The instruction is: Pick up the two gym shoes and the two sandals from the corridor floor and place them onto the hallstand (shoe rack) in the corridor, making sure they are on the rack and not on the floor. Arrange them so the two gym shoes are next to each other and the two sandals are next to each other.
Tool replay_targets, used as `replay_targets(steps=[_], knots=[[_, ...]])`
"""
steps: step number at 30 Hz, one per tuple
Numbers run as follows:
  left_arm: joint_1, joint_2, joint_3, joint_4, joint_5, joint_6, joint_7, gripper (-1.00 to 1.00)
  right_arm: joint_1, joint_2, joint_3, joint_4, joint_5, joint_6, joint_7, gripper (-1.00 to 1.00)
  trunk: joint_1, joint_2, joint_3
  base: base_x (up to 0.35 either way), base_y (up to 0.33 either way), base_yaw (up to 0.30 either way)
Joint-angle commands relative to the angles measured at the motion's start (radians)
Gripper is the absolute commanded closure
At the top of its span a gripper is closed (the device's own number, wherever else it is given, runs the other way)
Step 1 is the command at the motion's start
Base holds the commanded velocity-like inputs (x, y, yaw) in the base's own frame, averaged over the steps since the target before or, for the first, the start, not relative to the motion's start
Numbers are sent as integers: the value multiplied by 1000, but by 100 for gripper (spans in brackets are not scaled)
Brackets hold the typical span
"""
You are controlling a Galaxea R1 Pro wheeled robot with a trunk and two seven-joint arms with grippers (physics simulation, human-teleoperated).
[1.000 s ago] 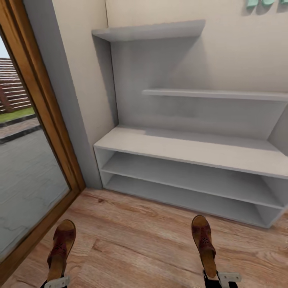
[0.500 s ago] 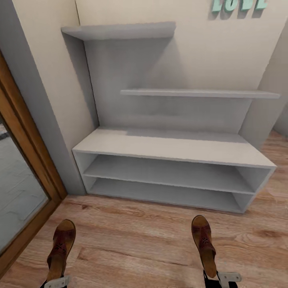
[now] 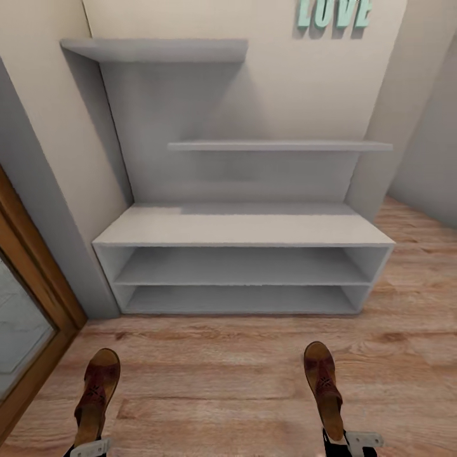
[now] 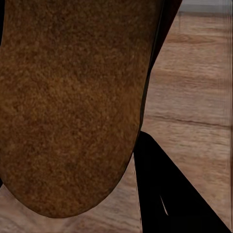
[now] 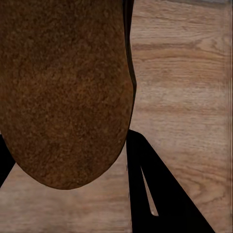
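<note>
Straight ahead against the cream wall stands the pale grey hallstand point(image 3: 241, 230), its two open tiers, flat top and two staggered wall shelves all bare, with teal letters point(image 3: 334, 11) above it. Low over the wood-plank corridor floor point(image 3: 216, 387), the left gripper point(image 3: 89, 448) is clamped on the heel of one brown sandal point(image 3: 96, 395) and the right gripper point(image 3: 346, 442) on the other sandal point(image 3: 323, 387), toes pointing toward the rack; each wrist view looks along a tan footbed point(image 4: 68, 107) point(image 5: 63, 92) with a black finger point(image 4: 170, 194) point(image 5: 155, 189) beside it
</note>
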Motion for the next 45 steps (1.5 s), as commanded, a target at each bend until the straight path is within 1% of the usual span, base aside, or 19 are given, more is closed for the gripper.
replay_targets(steps=[1, 7, 11, 29, 33, 35, 38, 39, 40, 41, 42, 43, 45], knots=[[0, 0, 0, 1, 6, -2, -6, 100, -1, 0, -4, 1, 7, -2, -3, 100, 0, 0, -1, -47, 63, -288], [0, 0, 0, 1, 5, -2, -6, 100, -1, 0, -4, 1, 7, -2, -3, 100, 0, 0, -1, -21, 28, -286], [0, 0, 0, 1, 5, -2, -6, 100, -1, 0, -4, 1, 7, -2, -3, 100, 0, 0, -1, -4, 5, -165], [0, -1, -1, 1, 5, -2, -7, 100, -1, 0, -4, 0, 7, -4, -2, 100, 0, 0, -1, 0, 0, -15], [0, -1, -3, 5, 5, 1, -10, 100, -1, 5, -3, 1, 7, -4, -1, 100, 0, 0, -1, 0, 0, 0], [-7, -2, -3, 7, 6, 39, -8, 100, -1, 6, -5, 1, 7, -3, -4, 100, 0, 0, -1, 0, 0, 0], [-24, -7, -4, -16, 6, 177, -4, 100, -1, 7, -6, 1, 7, -2, -7, 100, 0, 0, -1, 0, 0, 0], [-40, -10, -4, -29, 6, 224, -4, 100, -1, 6, -7, 1, 6, -2, -7, 100, 0, 0, -1, 0, 0, 0], [-50, -12, -3, -35, 5, 249, -4, 100, -1, 6, -7, 1, 6, -2, -7, 100, 0, 0, -1, 0, 0, 0], [-71, -14, -3, -46, 5, 297, -4, 100, -1, 5, -8, 0, 6, -2, -6, 100, 0, 0, -1, 0, 0, 0], [-82, -15, -4, -50, 4, 320, -3, 100, -1, 4, -8, 0, 6, -2, -6, 100, 0, 0, -1, 0, 0, 0], [-105, -17, -4, -57, 4, 364, -3, 100, -1, 2, -8, 0, 6, -2, -5, 100, 0, 0, -1, 0, 0, 0], [-131, -18, -4, -63, 4, 404, -3, 100, -1, 1, -9, 0, 5, -2, -5, 100, 0, 0, -1, 0, 0, 0]])
